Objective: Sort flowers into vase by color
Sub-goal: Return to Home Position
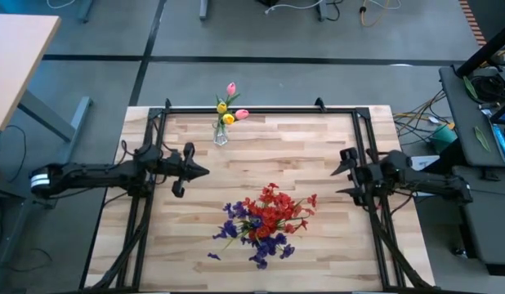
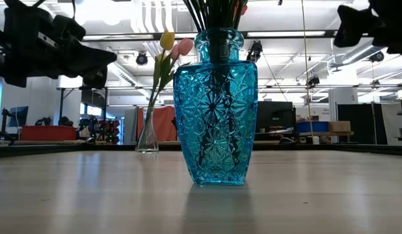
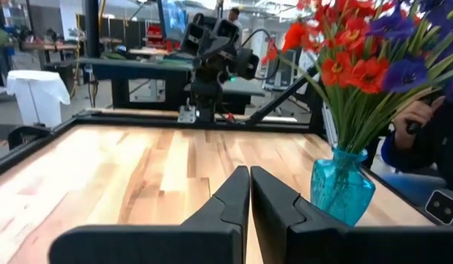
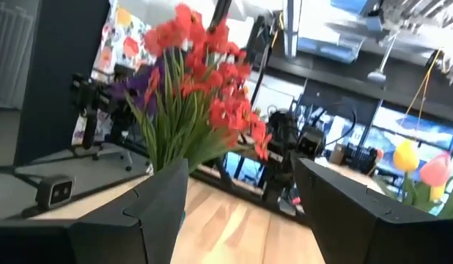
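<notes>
Red and purple flower clusters (image 1: 269,219) stand by their stems in a blue patterned glass vase (image 2: 216,107) near the table's near middle; the vase (image 3: 342,191) also shows in the left wrist view. Pink and yellow tulips (image 1: 230,109) stand in a small clear vase (image 1: 221,135) at the far edge, the same clear vase (image 2: 147,133) seen behind the blue one. My left gripper (image 1: 205,171) hovers shut at the table's left, pointing right. My right gripper (image 1: 336,181) hovers open at the right, pointing left. Neither touches anything.
A black metal frame (image 1: 261,111) runs round the wooden table top (image 1: 318,147). Bare wood lies between the two vases and between the arms. A person (image 3: 424,136) sits beyond the table's near side in the left wrist view.
</notes>
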{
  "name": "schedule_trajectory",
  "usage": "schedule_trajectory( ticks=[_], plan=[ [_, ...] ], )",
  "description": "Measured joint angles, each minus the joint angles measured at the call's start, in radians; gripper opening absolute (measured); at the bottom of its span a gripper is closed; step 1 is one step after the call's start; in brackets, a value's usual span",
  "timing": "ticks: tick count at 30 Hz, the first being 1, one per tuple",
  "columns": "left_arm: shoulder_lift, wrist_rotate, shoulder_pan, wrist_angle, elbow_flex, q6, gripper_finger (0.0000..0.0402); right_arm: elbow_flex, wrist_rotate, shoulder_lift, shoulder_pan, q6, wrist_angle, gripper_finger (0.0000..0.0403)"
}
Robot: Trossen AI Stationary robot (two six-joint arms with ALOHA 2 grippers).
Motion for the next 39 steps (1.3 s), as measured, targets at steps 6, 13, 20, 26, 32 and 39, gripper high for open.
schedule_trajectory(
  ticks=[6,13,20,26,32,39],
  plan=[
    [0.038,0.000,0.000,-0.001,0.000,0.000,0.0000,0.000,0.001,0.014,0.000,-0.003,-0.069,0.0244],
    [0.087,0.000,0.000,0.000,0.000,0.000,0.0000,0.000,0.001,0.014,0.000,0.055,-0.097,0.0244],
    [0.136,0.000,0.000,0.000,0.000,0.000,0.0000,0.000,0.001,0.014,0.000,0.084,-0.097,0.0244],
    [0.171,0.000,0.000,-0.008,-0.010,0.000,0.0000,0.000,0.001,0.014,0.000,0.086,-0.097,0.0244],
    [-0.076,-0.016,-0.003,-0.357,-0.012,0.000,0.0000,0.000,0.001,0.014,0.000,0.086,-0.097,0.0244],
    [-0.473,-0.036,-0.014,-0.583,-0.011,0.002,0.0000,0.000,0.003,0.014,0.000,0.084,-0.096,0.0244]
  ],
)
